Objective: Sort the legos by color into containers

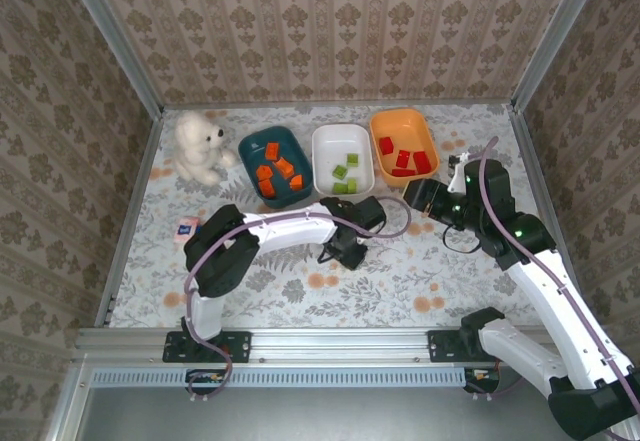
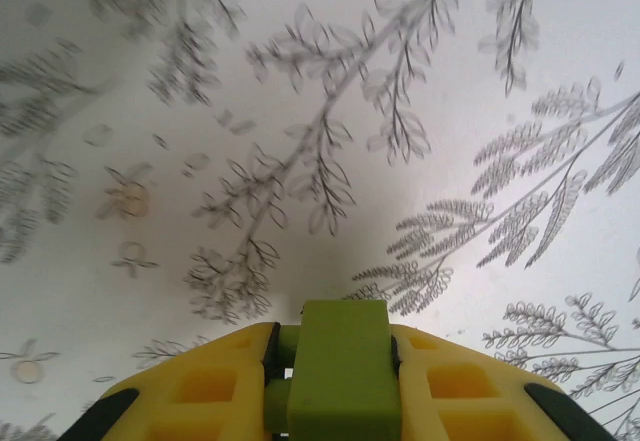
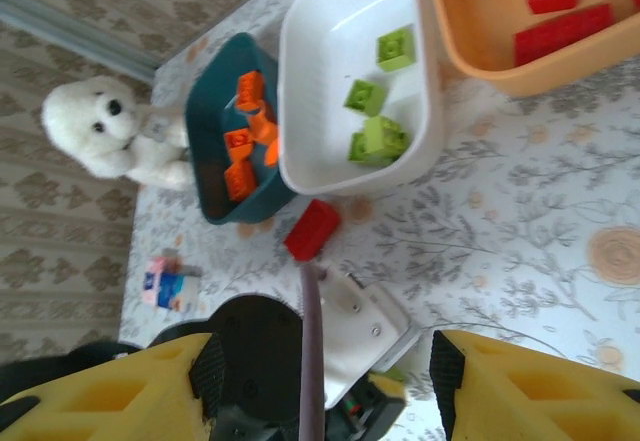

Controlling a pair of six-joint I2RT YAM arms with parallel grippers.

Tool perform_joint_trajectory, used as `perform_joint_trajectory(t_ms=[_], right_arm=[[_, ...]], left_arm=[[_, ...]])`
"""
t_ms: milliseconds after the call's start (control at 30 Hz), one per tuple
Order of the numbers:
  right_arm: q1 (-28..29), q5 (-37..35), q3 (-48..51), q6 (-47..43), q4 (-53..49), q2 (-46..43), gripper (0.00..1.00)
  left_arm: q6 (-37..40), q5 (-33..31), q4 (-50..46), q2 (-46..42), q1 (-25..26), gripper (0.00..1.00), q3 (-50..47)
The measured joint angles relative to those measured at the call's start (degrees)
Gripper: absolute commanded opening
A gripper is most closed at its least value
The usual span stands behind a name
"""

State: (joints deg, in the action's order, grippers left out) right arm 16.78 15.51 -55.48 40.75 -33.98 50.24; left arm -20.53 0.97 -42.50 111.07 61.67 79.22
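My left gripper [image 2: 340, 333] is shut on a light green lego [image 2: 340, 386] just above the flowered tablecloth; in the top view it [image 1: 336, 253] is at mid-table, in front of the white container [image 1: 343, 161]. My right gripper [image 3: 328, 361] is open and holds nothing, hovering to the right of the left arm's wrist [image 3: 375, 336]. It [image 1: 416, 197] sits near the orange container [image 1: 403, 146]. One red lego [image 3: 312, 229] lies on the cloth by the teal container [image 3: 215, 91]. Orange legos [image 3: 245, 141] are in the teal one, green legos [image 3: 375, 101] in the white one [image 3: 330, 21], red legos [image 3: 550, 1] in the orange one.
A white plush bear [image 1: 200, 146] sits left of the teal container [image 1: 275, 166]. A small pink and blue item [image 1: 187, 226] lies near the table's left edge. Patterned walls enclose the table on three sides. My left arm [image 1: 285, 226] stretches across the middle.
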Motion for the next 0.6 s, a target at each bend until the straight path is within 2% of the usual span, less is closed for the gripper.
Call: perform_joint_trajectory(t_ms=[200, 400, 500, 600], right_arm=[[0.0, 6.4, 0.3, -0.7, 1.7, -0.3, 0.59], [0.0, 7.9, 0.6, -1.7, 1.1, -1.2, 0.59], [0.1, 7.9, 0.6, -2.0, 1.1, -0.2, 0.6], [0.1, 7.8, 0.2, -3.1, 1.2, 3.5, 0.6]], left_arm=[[-1.3, -0.2, -2.1, -3.8, -5.6, 0.25, 4.4], [-2.9, 0.3, -1.9, -6.2, -15.9, 0.25, 12.0], [-3.0, 0.8, -1.9, -4.8, -20.7, 0.26, 17.9], [-2.3, 0.9, -1.6, 0.3, -23.5, 0.26, 27.5]])
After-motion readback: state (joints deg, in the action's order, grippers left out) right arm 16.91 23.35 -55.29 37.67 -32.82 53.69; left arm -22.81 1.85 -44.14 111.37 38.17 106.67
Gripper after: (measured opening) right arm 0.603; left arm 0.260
